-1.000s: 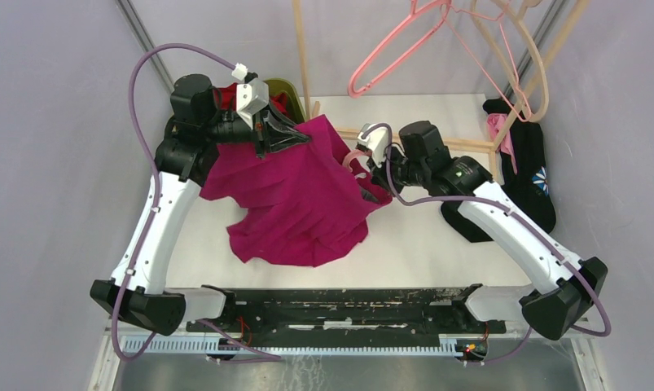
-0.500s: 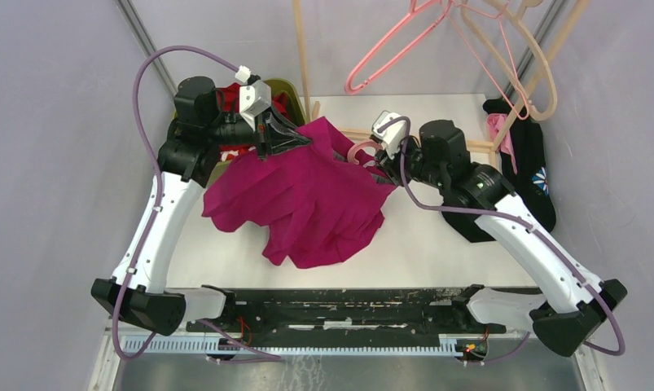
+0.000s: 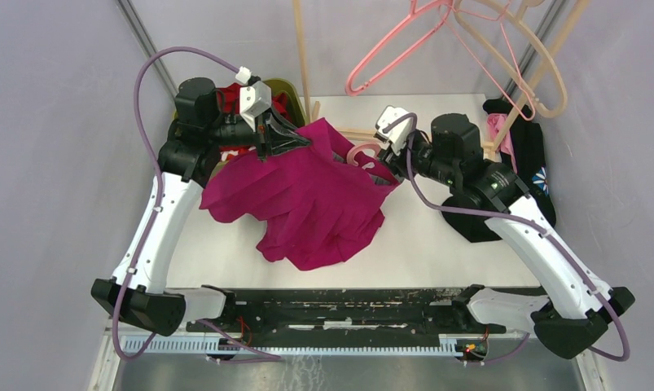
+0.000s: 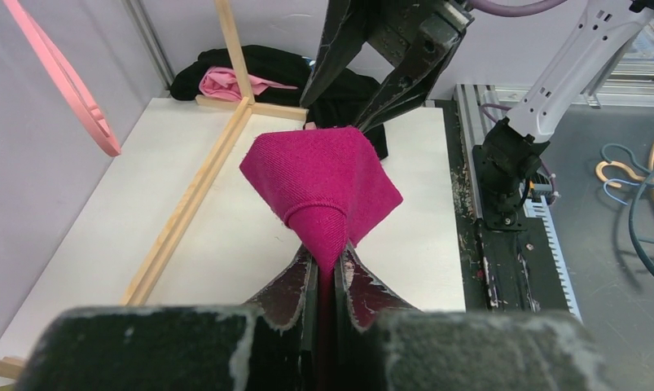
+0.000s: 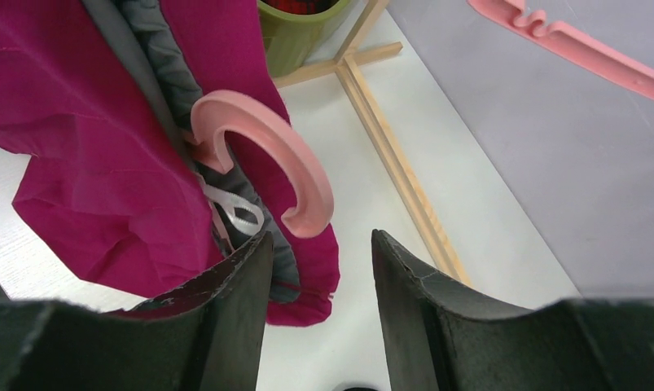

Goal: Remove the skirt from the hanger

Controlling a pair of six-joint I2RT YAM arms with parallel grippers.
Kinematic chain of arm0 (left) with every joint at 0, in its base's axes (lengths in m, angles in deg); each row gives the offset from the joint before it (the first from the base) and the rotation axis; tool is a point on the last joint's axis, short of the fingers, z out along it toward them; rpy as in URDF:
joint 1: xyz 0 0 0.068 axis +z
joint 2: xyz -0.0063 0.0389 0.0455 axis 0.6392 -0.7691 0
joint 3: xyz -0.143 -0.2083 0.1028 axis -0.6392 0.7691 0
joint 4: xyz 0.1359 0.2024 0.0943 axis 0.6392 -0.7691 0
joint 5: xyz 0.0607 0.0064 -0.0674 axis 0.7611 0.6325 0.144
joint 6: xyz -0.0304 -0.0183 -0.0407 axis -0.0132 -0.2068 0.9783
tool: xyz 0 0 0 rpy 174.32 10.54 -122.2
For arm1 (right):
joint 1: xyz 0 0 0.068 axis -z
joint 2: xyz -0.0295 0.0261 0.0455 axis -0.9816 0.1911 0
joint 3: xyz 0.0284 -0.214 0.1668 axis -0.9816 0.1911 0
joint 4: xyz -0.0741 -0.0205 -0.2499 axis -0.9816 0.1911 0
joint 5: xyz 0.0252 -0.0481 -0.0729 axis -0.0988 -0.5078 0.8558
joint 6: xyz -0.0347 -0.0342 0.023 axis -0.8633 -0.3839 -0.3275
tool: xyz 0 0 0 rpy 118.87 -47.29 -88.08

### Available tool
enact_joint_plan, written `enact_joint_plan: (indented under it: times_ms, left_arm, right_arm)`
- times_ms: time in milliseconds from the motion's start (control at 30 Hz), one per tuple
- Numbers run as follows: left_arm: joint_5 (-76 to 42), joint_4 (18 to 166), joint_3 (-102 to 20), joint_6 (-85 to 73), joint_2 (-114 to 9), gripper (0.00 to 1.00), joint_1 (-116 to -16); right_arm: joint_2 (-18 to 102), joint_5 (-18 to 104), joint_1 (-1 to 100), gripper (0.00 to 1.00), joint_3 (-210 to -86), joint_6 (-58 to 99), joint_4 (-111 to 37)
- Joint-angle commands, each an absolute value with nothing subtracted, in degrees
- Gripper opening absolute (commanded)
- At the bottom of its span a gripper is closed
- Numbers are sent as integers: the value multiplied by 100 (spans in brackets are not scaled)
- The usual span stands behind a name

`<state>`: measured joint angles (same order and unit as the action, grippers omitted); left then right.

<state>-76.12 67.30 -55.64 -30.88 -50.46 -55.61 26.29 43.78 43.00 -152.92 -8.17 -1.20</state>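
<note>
- My right fingers (image 5: 234, 309) have sprung apart, releasing the pink hanger (image 5: 250, 110); its hook sits just ahead of them.
- My left fingers (image 4: 287, 293) clench the magenta skirt (image 3: 307, 195), lifted above the worktop (image 3: 437, 252), hanger hook poking out.

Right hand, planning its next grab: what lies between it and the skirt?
The pink hanger's hook, sticking out of the skirt, in the right wrist view.
</note>
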Motion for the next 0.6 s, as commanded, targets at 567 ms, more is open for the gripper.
enact_joint_plan:
  times_ms: [567]
  left_arm:
    - [-7651,7146,-5528,-3146,-4692,3,-5583]
  right_arm:
    - [3534,3350,4282,55,-15808,-1180,-652]
